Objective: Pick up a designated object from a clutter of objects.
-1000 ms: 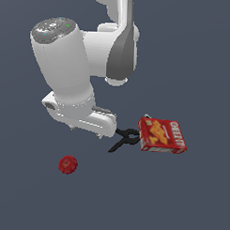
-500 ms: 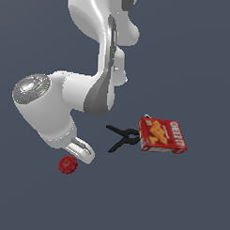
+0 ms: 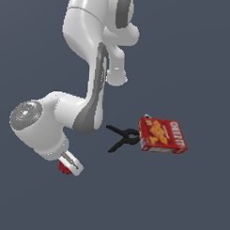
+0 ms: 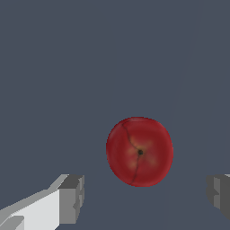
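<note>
- Arm has swung down and toward the exterior view's left over the last second; the end effector [image 3: 70, 164] now sits right over the red fruit [image 3: 64, 168], where earlier it hung above the clamp area.
- Fruit hasn't moved: same spot on the worktop [image 3: 189, 204], near-left in the exterior view, well apart from the other clutter. Now mostly hidden behind the arm there; only a red sliver shows.
- Wrist view: fruit [image 4: 139, 152] lies between the two fingers [image 4: 72, 199], dimple facing the camera, not touching either one. End effector is spread wide, holding nothing.
- Fruit sits a bit off-centre, nearer one finger than the other. Probably fine for closing, but a round glossy ball could roll if one finger hits first.
- Black clamp [image 3: 121, 137] and cracker box [image 3: 161, 136] unchanged, touching each other, off to the exterior view's right, clear of the approach.
- Judgement: pre-grasp alignment done; what's left is the final descent, close, lift. Can't tell remaining height above the fruit.
</note>
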Motion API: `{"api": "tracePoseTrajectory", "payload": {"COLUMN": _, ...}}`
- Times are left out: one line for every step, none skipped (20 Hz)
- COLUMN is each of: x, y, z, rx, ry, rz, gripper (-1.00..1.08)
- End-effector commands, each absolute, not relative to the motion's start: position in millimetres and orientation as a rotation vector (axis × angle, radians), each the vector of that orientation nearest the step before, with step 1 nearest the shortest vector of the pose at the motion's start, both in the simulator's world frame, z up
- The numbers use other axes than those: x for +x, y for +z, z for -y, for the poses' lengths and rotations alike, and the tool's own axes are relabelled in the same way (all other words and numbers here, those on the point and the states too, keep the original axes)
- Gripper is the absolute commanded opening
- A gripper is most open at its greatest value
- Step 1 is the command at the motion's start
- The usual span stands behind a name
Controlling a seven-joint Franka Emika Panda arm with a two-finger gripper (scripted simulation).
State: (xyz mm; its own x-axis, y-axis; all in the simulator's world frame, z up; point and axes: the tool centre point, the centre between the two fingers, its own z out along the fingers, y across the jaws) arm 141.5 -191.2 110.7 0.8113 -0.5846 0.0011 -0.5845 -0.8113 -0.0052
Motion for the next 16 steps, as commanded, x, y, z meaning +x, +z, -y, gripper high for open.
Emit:
{"api": "tracePoseTrajectory", "payload": {"x": 142.9, "y": 102.5, "z": 196.4, "rx": -2.980, "ry": -0.003, "rz": -0.988, "gripper": 1.00}}
{"api": "tracePoseTrajectory", "payload": {"x": 143.0, "y": 100.3, "z": 197.8, "rx": -2.979, "ry": -0.002, "rz": -0.994, "gripper": 1.00}}
{"api": "tracePoseTrajectory", "payload": {"x": 143.2, "y": 98.5, "z": 198.8, "rx": -2.978, "ry": -0.001, "rz": -0.999, "gripper": 1.00}}
{"api": "tracePoseTrajectory", "payload": {"x": 143.3, "y": 97.2, "z": 199.6, "rx": -2.977, "ry": 0.000, "rz": -1.002, "gripper": 1.00}}
{"api": "tracePoseTrajectory", "payload": {"x": 143.3, "y": 96.5, "z": 200.0, "rx": -2.977, "ry": 0.000, "rz": -1.005, "gripper": 1.00}}
{"api": "tracePoseTrajectory", "payload": {"x": 143.3, "y": 96.2, "z": 200.2, "rx": -2.976, "ry": 0.000, "rz": -1.005, "gripper": 1.00}}
{"api": "tracePoseTrajectory", "payload": {"x": 142.7, "y": 97.0, "z": 199.6, "rx": -2.977, "ry": 0.001, "rz": -1.002, "gripper": 1.00}}
{"api": "tracePoseTrajectory", "payload": {"x": 142.7, "y": 96.5, "z": 199.6, "rx": -2.977, "ry": 0.001, "rz": -1.002, "gripper": 1.00}}
{"api": "tracePoseTrajectory", "payload": {"x": 142.7, "y": 95.2, "z": 199.5, "rx": -2.977, "ry": 0.001, "rz": -1.002, "gripper": 1.00}}
{"api": "tracePoseTrajectory", "payload": {"x": 142.7, "y": 93.0, "z": 199.5, "rx": -2.977, "ry": 0.001, "rz": -1.002, "gripper": 1.00}}
{"api": "tracePoseTrajectory", "payload": {"x": 142.6, "y": 90.0, "z": 199.7, "rx": -2.977, "ry": 0.001, "rz": -1.003, "gripper": 1.00}}
{"api": "tracePoseTrajectory", "payload": {"x": 142.6, "y": 86.0, "z": 199.6, "rx": -2.977, "ry": 0.001, "rz": -1.003, "gripper": 1.00}}
{"api": "tracePoseTrajectory", "payload": {"x": 142.5, "y": 81.2, "z": 199.8, "rx": -2.977, "ry": 0.001, "rz": -1.003, "gripper": 1.00}}
{"api": "tracePoseTrajectory", "payload": {"x": 142.4, "y": 75.6, "z": 199.6, "rx": -2.977, "ry": 0.001, "rz": -1.003, "gripper": 1.00}}
{"api": "tracePoseTrajectory", "payload": {"x": 142.2, "y": 69.2, "z": 199.7, "rx": -2.977, "ry": 0.001, "rz": -1.004, "gripper": 1.00}}
{"api": "tracePoseTrajectory", "payload": {"x": 142.0, "y": 62.9, "z": 199.8, "rx": -2.976, "ry": 0.001, "rz": -1.005, "gripper": 1.00}}
